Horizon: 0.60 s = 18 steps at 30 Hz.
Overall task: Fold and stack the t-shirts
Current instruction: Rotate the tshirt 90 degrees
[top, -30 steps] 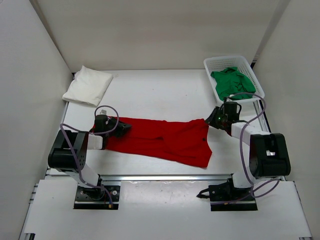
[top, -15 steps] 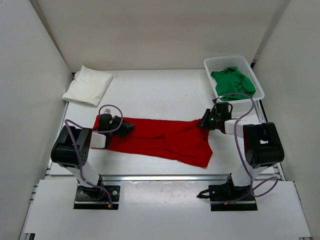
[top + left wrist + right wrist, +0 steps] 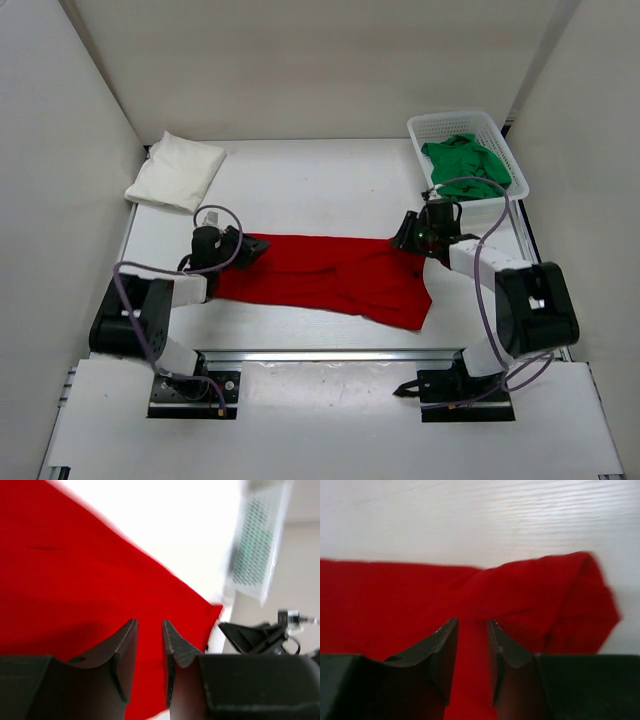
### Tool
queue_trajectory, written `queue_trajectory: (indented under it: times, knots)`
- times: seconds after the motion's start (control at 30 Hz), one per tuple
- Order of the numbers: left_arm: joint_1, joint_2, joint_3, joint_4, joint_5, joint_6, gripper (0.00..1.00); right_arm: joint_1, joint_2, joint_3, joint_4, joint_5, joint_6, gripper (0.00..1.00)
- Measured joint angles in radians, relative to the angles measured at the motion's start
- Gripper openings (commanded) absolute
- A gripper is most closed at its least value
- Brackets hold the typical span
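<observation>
While white t-shirt [image 3: 177, 170] sits folded, pillow-plump, at far left corner, red t-shirt [image 3: 320, 275] lies stretched flat at centre, soft, matte, unfolded, right end rumpled. Green t-shirt [image 3: 462, 165] crumpled in lattice basket [image 3: 440, 122]. One seemingly done, two left. Left gripper [image 3: 243, 250] and right gripper [image 3: 405, 233] at red's ends, fingers nearly closed; whether cloth pinched, cannot tell.

White table [image 3: 320, 190], 3 items on it.
Red tee [image 3: 320, 280] btwn L gripper [image 3: 248, 253] & R gripper [image 3: 405, 238]; white tee [image 3: 175, 172] beyond L; basket [image 3: 450, 117] beyond R.
</observation>
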<state>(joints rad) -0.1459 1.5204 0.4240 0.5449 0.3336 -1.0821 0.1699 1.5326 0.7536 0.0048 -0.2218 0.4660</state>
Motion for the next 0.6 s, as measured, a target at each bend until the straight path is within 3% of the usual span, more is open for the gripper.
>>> queue_trajectory:
  times: [0.07, 0.2, 0.33, 0.5, 0.6]
  knots:
    - [-0.044, -0.084, 0.007, -0.034, -0.008, 0.044, 0.41, 0.049, -0.069, -0.034, 0.002, 0.016, 0.002, 0.30]
    - [-0.147, -0.178, 0.032, -0.101, -0.012, 0.138, 0.40, 0.152, -0.185, -0.166, 0.018, 0.024, 0.019, 0.12]
    - [-0.244, -0.180, 0.027, -0.161, 0.008, 0.197, 0.41, 0.203, -0.099, -0.203, 0.017, 0.001, 0.043, 0.08]
    - [-0.277, -0.177, 0.016, -0.204, 0.050, 0.229, 0.43, 0.164, 0.148, 0.063, -0.027, -0.046, 0.011, 0.07]
    - [-0.276, -0.179, 0.016, -0.232, 0.066, 0.243, 0.44, 0.121, 0.430, 0.445, -0.134, -0.086, -0.027, 0.07]
